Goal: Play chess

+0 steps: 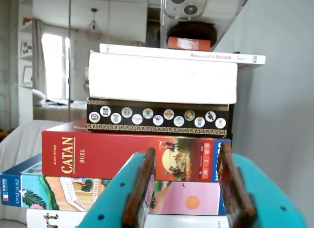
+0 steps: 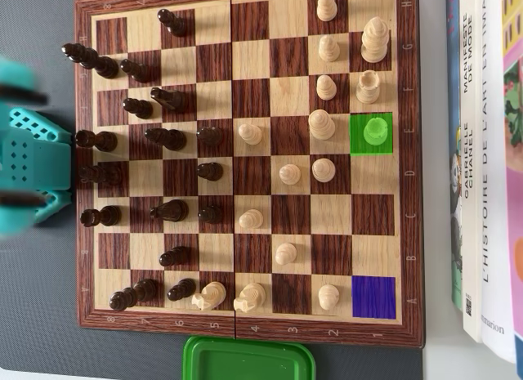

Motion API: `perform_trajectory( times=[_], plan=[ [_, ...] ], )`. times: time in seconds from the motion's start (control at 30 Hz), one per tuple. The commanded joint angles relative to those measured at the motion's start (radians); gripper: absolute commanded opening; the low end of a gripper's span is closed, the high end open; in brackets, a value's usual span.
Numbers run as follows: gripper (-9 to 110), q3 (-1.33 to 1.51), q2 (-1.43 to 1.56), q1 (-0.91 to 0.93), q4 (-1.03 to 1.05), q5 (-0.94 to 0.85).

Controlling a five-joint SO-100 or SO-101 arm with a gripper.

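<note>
The gripper (image 1: 189,186) is held apart and empty at nine o'clock off the chessboard (image 2: 245,329), in motion and clear of the green-marked piece (image 2: 375,131).

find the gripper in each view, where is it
Wrist view: gripper at bottom centre, teal, jaws apart, facing a stack of books.
Overhead view: gripper at the left edge, beside the chessboard.
Shared landmark: the teal gripper itself; the chessboard is missing from the wrist view.
</note>
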Motion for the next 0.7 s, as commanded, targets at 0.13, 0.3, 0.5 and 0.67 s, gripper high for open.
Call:
perform_trajectory(
  times=[0.13, 0.3, 0.5, 0.67],
  plan=[
    [19, 0.121, 0.236, -0.002, -0.069, -0.046],
    [19, 0.187, 0.282, -0.003, -0.218, -0.046],
    [19, 0.212, 0.282, 0.008, -0.509, -0.055],
    [19, 0.212, 0.284, -0.002, -0.706, -0.054]
  ],
)
